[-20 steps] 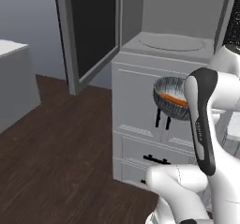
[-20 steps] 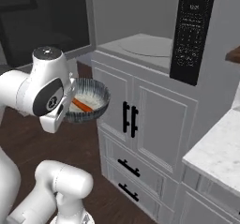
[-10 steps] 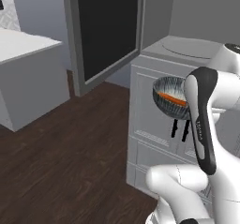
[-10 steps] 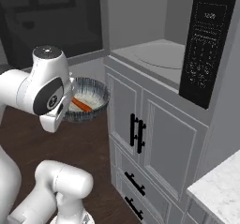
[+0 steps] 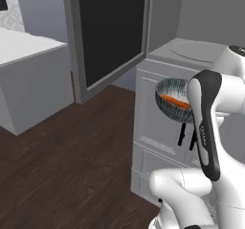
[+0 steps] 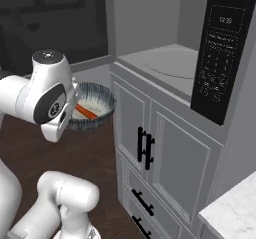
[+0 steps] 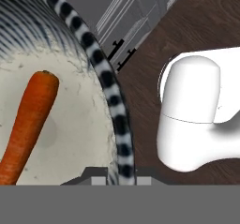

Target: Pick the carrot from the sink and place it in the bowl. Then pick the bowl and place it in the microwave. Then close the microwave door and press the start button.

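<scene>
My gripper (image 7: 119, 173) is shut on the striped rim of the bowl (image 5: 165, 109) (image 6: 99, 103) (image 7: 79, 124) and holds it level in the air, in front of the cabinet below the microwave (image 5: 201, 51) (image 6: 165, 65). The carrot (image 5: 174, 101) (image 6: 86, 112) (image 7: 28, 124) lies inside the bowl on its pale bottom. The microwave door (image 5: 110, 31) (image 6: 50, 23) stands swung open to the left. The black control strip (image 6: 225, 48) is on the microwave's right side. The sink is out of view.
White cabinet doors with black handles (image 6: 145, 148) and drawers (image 6: 142, 200) stand under the microwave, close to the bowl. A grey counter block (image 5: 28, 79) is at the left. Dark wood floor (image 5: 72, 166) lies open between it and the cabinets. A marble counter corner (image 6: 235, 208) is at the lower right.
The whole picture has shifted: the base has moved, and the microwave and cabinets are now closer and larger. The bowl with the carrot stays held in the same place beside the arm.
</scene>
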Controlling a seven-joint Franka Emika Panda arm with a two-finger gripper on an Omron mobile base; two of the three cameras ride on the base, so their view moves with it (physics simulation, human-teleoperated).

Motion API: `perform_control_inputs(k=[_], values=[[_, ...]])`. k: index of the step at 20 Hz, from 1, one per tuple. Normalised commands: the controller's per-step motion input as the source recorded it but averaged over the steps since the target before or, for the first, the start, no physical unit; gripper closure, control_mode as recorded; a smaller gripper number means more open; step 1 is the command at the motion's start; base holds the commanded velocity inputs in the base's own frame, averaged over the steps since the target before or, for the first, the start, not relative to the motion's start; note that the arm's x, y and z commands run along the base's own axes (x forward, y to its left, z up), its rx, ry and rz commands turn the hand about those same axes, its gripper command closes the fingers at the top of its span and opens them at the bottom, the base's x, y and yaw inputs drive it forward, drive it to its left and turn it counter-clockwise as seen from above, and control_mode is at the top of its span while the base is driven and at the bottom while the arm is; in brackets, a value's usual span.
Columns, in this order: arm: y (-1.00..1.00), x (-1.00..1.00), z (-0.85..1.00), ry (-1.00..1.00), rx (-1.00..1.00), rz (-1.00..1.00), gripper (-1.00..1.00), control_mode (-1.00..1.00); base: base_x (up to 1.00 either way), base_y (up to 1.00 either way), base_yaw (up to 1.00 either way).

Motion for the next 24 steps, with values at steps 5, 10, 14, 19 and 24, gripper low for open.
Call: perform_control_inputs(k=[5, 10, 14, 19, 24], values=[[0.0, 0.0, 0.0, 0.0, 0.0, 0.0, 1.0, 1.0, 0.63, -0.06, 0.0], [0.0, 0.0, 0.0, 0.0, 0.0, 0.0, 1.0, 1.0, 0.05, -0.19, -0.24], [0.0, 0.0, 0.0, 0.0, 0.0, 0.0, 1.0, 1.0, 0.0, -0.24, -0.33], [0.0, 0.0, 0.0, 0.0, 0.0, 0.0, 1.0, 1.0, 0.0, -0.12, -0.35], [0.0, 0.0, 0.19, -0.06, 0.0, -0.09, 1.0, -1.0, 0.0, -0.03, -0.12]])
